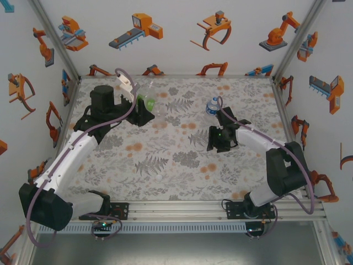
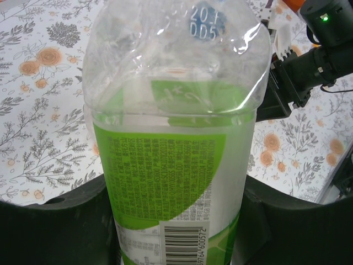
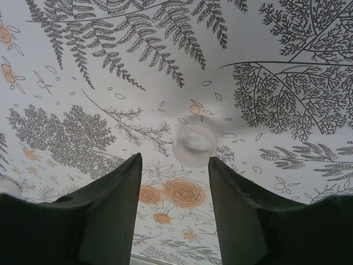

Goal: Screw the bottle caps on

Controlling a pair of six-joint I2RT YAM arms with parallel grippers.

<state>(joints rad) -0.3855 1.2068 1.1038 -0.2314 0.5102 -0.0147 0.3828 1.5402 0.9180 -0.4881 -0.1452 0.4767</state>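
Left pincer (image 2: 176,234) clamped on green bottle (image 2: 171,160), left of counter's centre. Right pincer (image 3: 175,165) open, empty; white cap (image 3: 194,144) lies on counter just ahead of its tips. Risks: off-centre close flicks tiny cap away; hard squeeze dents thin bottle.

A robotics lab cell: fern-printed tabletop (image 1: 176,160) beneath the left gripper (image 1: 144,107) and right gripper (image 1: 219,142), aluminium frame posts (image 1: 55,36) and white walls (image 1: 176,52) printed with orange robot drawings beyond them, a slotted mounting rail (image 1: 176,208) behind.
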